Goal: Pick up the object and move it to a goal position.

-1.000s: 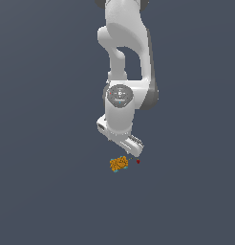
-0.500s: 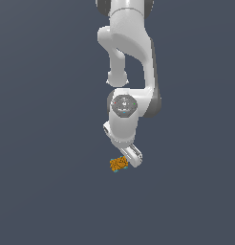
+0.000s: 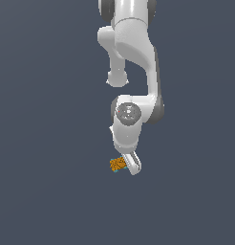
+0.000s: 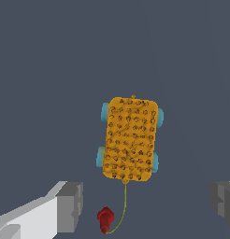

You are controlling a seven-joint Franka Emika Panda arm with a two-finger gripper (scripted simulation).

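Wrist view: pincer (image 4: 145, 200) spread, object (image 4: 131, 139) lying at 12 o'clock beyond the fingertips (image 4: 70, 205); closing here likely grabs only the strand (image 4: 122, 205).

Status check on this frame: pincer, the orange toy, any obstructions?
Pincer open, fingers wide apart, empty. Orange dotted object lying just ahead of the fingertips, ungrasped. Nothing blocking the approach.
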